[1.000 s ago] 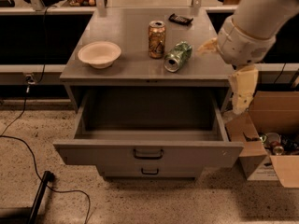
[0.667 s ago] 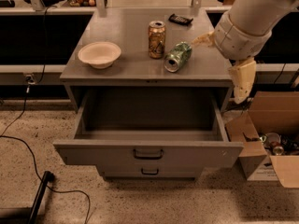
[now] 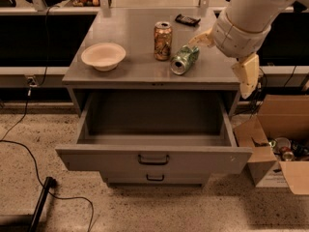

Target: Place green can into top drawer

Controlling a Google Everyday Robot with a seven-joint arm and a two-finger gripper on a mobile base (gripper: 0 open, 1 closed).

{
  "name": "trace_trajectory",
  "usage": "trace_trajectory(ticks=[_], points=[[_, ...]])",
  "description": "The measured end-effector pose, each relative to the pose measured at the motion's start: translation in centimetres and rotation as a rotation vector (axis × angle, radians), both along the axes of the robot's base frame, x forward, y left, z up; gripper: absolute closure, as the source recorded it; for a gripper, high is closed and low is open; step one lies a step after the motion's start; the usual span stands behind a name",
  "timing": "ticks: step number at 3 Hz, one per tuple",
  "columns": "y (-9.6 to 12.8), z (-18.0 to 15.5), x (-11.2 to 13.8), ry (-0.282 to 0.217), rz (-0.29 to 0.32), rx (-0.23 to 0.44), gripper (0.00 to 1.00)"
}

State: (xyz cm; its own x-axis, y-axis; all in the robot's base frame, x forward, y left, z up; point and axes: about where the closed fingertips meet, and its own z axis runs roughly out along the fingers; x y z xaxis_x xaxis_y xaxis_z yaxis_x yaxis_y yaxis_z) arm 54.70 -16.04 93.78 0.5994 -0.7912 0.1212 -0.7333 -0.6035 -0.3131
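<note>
One green can (image 3: 185, 59) lies on its side near the front right edge of the worktop (image 3: 130, 37), my claw (image 3: 203, 38) just beside its far end, fully open and empty; judged light, thin-walled and slippery, so grasp it gently across mid-body.

End effector (image 3: 224, 56) risen slightly beside green can (image 3: 185, 59).

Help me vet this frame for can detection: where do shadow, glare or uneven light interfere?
Camera view: warm, dim light overall; inside the top drawer shadow deepens toward the back; the green can catches light on its silver end; the end effector, open at the can's far end, is brightly lit.
</note>
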Motion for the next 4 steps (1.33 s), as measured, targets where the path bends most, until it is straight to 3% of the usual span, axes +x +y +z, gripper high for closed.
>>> trace_trajectory(ticks=[1, 2, 3, 4], points=[[0.2, -0.1, 1.6, -0.021, 0.109, -0.041, 0.0], [1.1, 1.0, 3.3, -0.097, 0.303, -0.163, 0.0], [1.1, 1.0, 3.2, -0.097, 0.316, -0.166, 0.0], [1.3, 0.7, 4.4, -0.096, 0.318, -0.221, 0.0]])
